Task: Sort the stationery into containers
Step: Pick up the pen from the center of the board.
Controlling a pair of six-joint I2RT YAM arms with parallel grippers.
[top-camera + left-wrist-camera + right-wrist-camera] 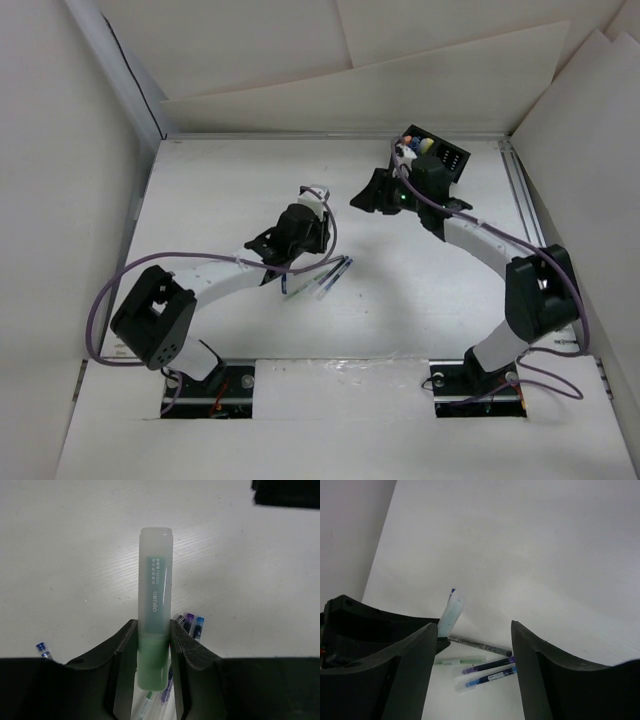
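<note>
The left gripper (152, 632) is clamped on the lower barrel of a frosted green highlighter (155, 590), centre of the left wrist view; it looks light, stiff and smooth (apt to pivot if pinched near one end), so a mid-barrel hold seems safest. The right gripper (474, 630) gapes wide and empty above loose pens (487, 667); the black organiser (441, 156) sits upper right in the top view
</note>
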